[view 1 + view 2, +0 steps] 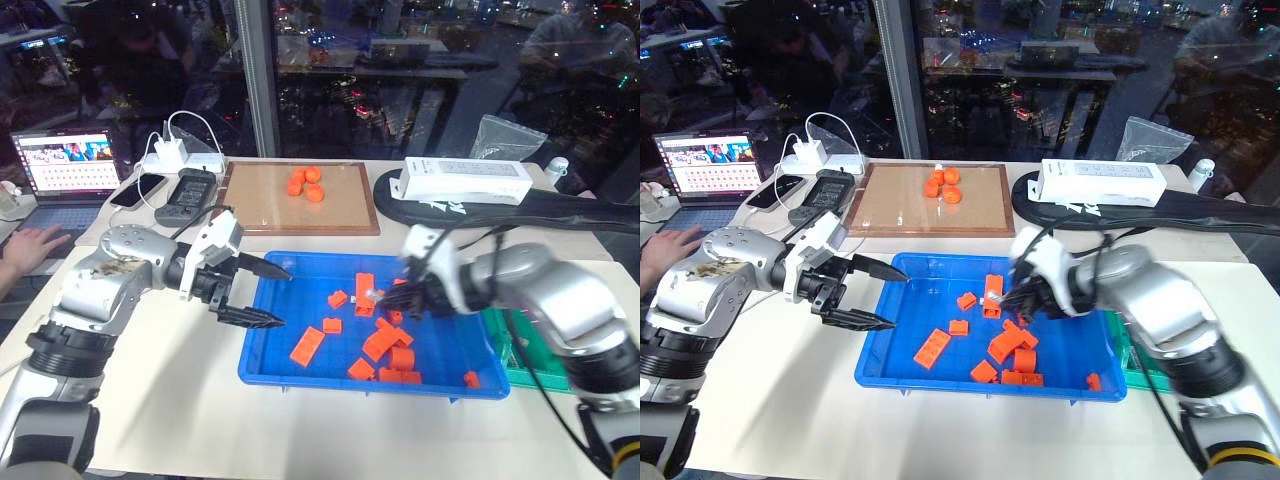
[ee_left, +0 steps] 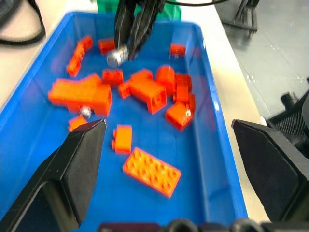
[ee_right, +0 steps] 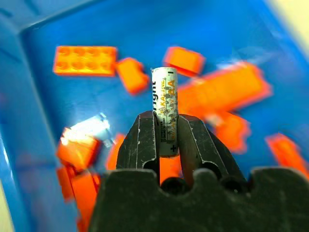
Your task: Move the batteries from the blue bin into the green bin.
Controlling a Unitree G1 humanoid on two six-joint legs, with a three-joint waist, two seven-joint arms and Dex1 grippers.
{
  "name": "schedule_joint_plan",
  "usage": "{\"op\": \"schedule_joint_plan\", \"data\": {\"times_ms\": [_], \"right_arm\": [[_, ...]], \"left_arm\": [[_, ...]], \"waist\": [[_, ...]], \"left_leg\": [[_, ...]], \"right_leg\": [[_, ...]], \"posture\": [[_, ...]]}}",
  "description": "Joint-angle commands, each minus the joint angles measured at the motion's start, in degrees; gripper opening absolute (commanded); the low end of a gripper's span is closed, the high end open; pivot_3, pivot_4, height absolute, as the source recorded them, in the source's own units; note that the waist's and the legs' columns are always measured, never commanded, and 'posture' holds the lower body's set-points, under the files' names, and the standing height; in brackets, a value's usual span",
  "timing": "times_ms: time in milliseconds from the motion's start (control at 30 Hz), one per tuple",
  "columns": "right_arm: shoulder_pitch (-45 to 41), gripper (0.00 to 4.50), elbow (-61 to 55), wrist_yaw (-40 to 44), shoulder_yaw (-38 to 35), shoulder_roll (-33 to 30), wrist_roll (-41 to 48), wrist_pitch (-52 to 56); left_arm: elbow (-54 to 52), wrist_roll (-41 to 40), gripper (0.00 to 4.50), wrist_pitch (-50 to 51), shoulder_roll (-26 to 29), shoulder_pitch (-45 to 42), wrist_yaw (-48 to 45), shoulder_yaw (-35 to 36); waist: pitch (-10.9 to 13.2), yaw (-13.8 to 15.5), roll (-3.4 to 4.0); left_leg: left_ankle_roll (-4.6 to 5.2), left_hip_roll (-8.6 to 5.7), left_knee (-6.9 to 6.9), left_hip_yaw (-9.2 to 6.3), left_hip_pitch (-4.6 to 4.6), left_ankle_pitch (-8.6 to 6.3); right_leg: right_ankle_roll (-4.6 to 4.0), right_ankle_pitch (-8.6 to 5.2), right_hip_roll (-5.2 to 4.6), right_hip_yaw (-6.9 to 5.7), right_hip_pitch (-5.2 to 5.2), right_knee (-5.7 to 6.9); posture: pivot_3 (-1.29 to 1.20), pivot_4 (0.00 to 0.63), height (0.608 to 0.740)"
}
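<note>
My right gripper (image 1: pixel 385 299) hangs over the middle of the blue bin (image 1: pixel 300 300), shut on a silvery battery (image 3: pixel 165 104) that stands up between its fingers. From the left wrist view that same battery (image 2: pixel 116 57) shows at the right gripper's tip, above the orange blocks (image 2: pixel 149 94). Another battery (image 2: pixel 85 111) lies on the bin floor against a large orange block. My left gripper (image 1: pixel 285 297) is open over the bin's left rim, empty. The green bin (image 1: pixel 522 350) sits right of the blue bin, mostly hidden by my right arm.
A brown wooden tray (image 1: pixel 260 205) with orange pieces lies behind the blue bin. A long white box (image 1: pixel 465 180) on black fabric is at the back right. A black device (image 1: pixel 185 195), a charger and a laptop (image 1: pixel 65 165) are at the back left, where a person's hand (image 1: pixel 30 245) rests.
</note>
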Motion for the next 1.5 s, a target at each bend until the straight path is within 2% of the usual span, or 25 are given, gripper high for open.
{"op": "schedule_joint_plan", "data": {"times_ms": [33,200,400,467,533,567,800,867,933,1000,1100,1167,1267,1400,1500], "right_arm": [[11.24,0.25,1.0,3.08,-14.64,-14.01,-1.04,-0.32],[21.16,0.25,4.26,2.57,-24.66,-17.42,-0.73,-2.37],[31.34,0.25,5.57,1.54,-26.58,-18.34,-2.57,-5.78],[32.75,1.26,6.91,-0.12,-25.97,-17.03,-3.28,-7.47],[33.45,1.66,7.89,-1.29,-25.06,-16.61,-4.03,-9.13],[33.04,2.08,8.34,-1.99,-24.53,-16.58,-4.32,-9.77],[18.68,4.47,8.73,-7.04,-19.99,-16.13,-4.59,-13.06],[9.81,4.47,7.22,-8.33,-18.2,-12.27,-1.14,-9.45],[0.61,4.47,4.87,-11.68,-16.69,-4.81,1.9,-5.47],[-4.04,4.47,2.41,-16.46,-15.05,2.14,2.12,-1.61],[-9.4,4.47,-0.73,-26.88,-11.94,14.01,-0.84,12.22],[-10.47,4.47,-0.99,-32.58,-8.02,20.65,-2.4,18.09],[-7.54,4.47,2.12,-38.78,-5.84,32.0,-1.04,19.13],[-5.44,4.47,5.36,-46.09,-3.4,39.19,-2.52,19.13],[-6.78,4.47,10.05,-51.07,-6.03,44.8,-4.95,19.13]], "left_arm": [[1.38,-1.79,4.5,-0.25,-1.87,-3.36,-1.53,0.54],[4.22,-0.26,4.5,-1.81,-3.38,-5.15,-2.69,-0.81],[4.51,0.82,4.5,-2.59,-3.54,-5.12,-3.3,-1.58],[3.88,1.13,4.5,-2.64,-3.14,-4.48,-3.22,-1.58],[3.14,1.19,4.5,-2.56,-2.75,-3.73,-3.21,-1.42],[2.72,1.17,4.5,-2.38,-2.47,-3.36,-3.12,-1.28],[2.09,1.88,4.5,-2.09,0.24,-1.42,-2.09,-0.56],[2.48,2.21,4.5,-2.06,0.79,-1.26,-1.45,-0.42],[2.68,2.4,4.5,-2.28,1.37,-1.0,-1.15,-0.21],[2.62,2.55,4.5,-2.3,1.67,-0.81,-0.8,-0.01],[3.2,3.21,4.5,-2.87,1.83,-0.9,-0.16,0.15],[3.35,3.44,4.5,-3.18,1.97,-0.85,-0.07,0.19],[2.63,3.23,4.5,-2.75,2.41,-0.58,0.03,0.65],[1.8,2.91,4.5,-2.12,3.51,0.23,-0.02,1.27],[0.62,2.49,4.5,-1.59,4.32,1.23,0.29,2.01]], "waist": [[0.02,0.73,-0.02],[0.0,-0.63,-0.01],[0.03,-1.0,0.0],[0.03,-0.96,0.01],[0.04,-0.99,-0.01],[0.04,-0.98,-0.01],[0.17,-1.31,0.05],[0.17,-1.51,0.06],[0.16,-1.95,0.13],[0.12,-1.99,0.2],[0.11,-1.71,0.09],[0.1,-1.46,0.11],[0.06,-1.33,0.08],[0.07,-1.19,0.09],[0.07,-1.46,0.09]], "left_leg": [[0.0,-0.04,0.01,-0.05,0.01,0.0],[0.06,0.04,0.0,-0.09,0.12,-0.05],[0.06,0.04,0.01,-0.31,0.21,-0.05],[0.06,0.01,0.03,-0.39,0.17,-0.05],[0.06,-0.04,0.03,-0.39,0.16,-0.05],[0.06,-0.07,0.03,-0.38,0.16,-0.05],[0.06,-0.07,0.03,-0.39,0.18,-0.05],[0.05,-0.06,0.02,-0.39,0.19,-0.05],[0.05,-0.05,0.01,-0.39,0.19,-0.05],[0.05,-0.01,0.0,-0.47,0.23,-0.05],[0.05,0.06,-0.03,-0.67,0.17,-0.05],[0.04,0.05,-0.02,-0.67,0.07,-0.04],[0.04,0.04,0.01,-0.66,0.0,-0.04],[0.03,0.01,0.05,-0.68,-0.06,-0.03],[0.01,-0.01,0.06,-0.71,-0.01,-0.01]], "right_leg": [[0.1,-0.05,-0.08,-0.11,0.01,-0.04],[0.32,0.11,0.01,-0.03,0.31,-0.12],[0.47,0.03,0.06,0.08,0.26,0.02],[0.46,0.03,0.06,0.08,0.26,0.01],[0.47,0.03,0.02,0.14,0.26,-0.02],[0.47,0.03,0.01,0.19,0.26,-0.02],[0.52,-0.02,0.04,0.24,0.23,0.0],[0.53,-0.03,0.04,0.24,0.21,0.0],[0.52,-0.03,0.06,0.25,0.21,-0.01],[0.49,0.03,0.16,0.29,0.22,0.04],[0.26,0.11,0.32,0.22,0.21,0.05],[0.24,0.12,0.3,0.19,0.15,0.08],[0.22,0.13,0.25,0.1,0.13,0.09],[0.22,0.14,0.21,0.02,0.13,0.17],[0.23,0.14,0.18,-0.01,0.17,0.18]], "posture": [[0.0,0.15,0.693],[0.0,0.15,0.693],[0.0,0.15,0.693],[0.0,0.15,0.693],[0.0,0.15,0.693],[0.0,0.15,0.693],[0.0,0.15,0.693],[0.0,0.15,0.693],[0.0,0.15,0.693],[0.0,0.15,0.693],[0.0,0.15,0.693],[0.0,0.15,0.693],[0.0,0.15,0.693],[0.0,0.15,0.693],[0.0,0.15,0.693]]}}
